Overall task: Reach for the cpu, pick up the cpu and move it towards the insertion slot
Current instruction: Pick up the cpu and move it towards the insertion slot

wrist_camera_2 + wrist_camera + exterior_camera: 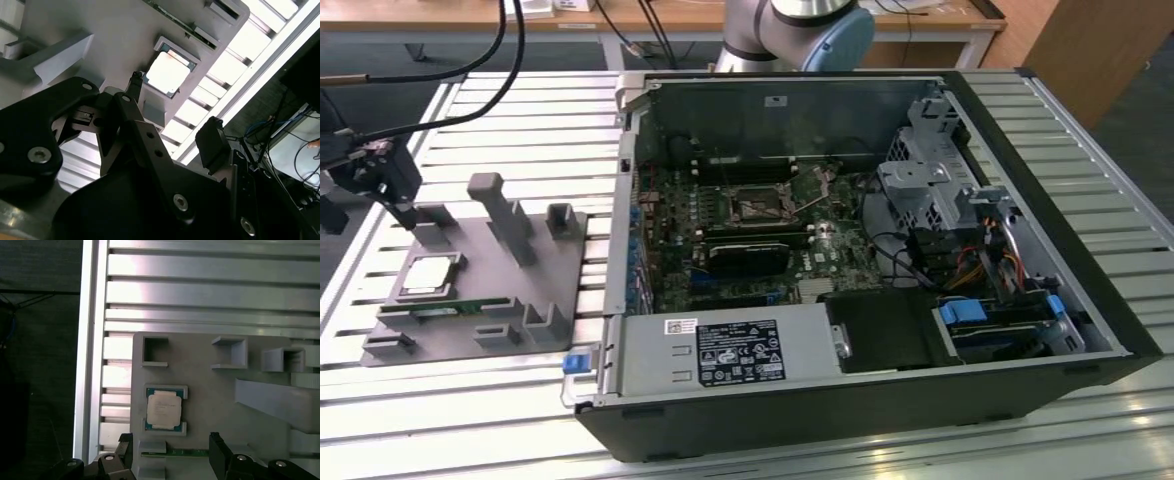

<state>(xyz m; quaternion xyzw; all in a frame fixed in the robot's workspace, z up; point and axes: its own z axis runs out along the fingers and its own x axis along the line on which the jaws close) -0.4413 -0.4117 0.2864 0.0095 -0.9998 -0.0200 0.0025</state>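
Plainly, the cpu (163, 410) is seen lying flat, metal top up, in a shallow framed seat on the grey fixture (215, 405), and it is touched by nothing but that seat. A thin green edge is shown around its silvery lid in both wrist views. Just beside the seat, a long green memory stick (175, 453) is lodged in a groove of the same fixture.

The gripper (171, 451) is held above this part of the fixture with its jaws spread wide, and nothing is gripped between them. In the first wrist view the two black fingers (218, 452) appear off either end of the memory stick, with the cpu near them but apart. In the exterior view the gripper is found over the fixture's far corner at the exterior view's left, clear of the chip.

The fixture, with its upright posts, is set on a table of aluminium slats (494, 130). The insertion slot (758, 207) is found well apart from the cpu, toward the exterior view's right, on the green circuit board (827, 250) inside an open computer case (1067, 220). A long black card (747, 255) is seated near it on the same board. The arm's base (801, 25) is seen behind the case.
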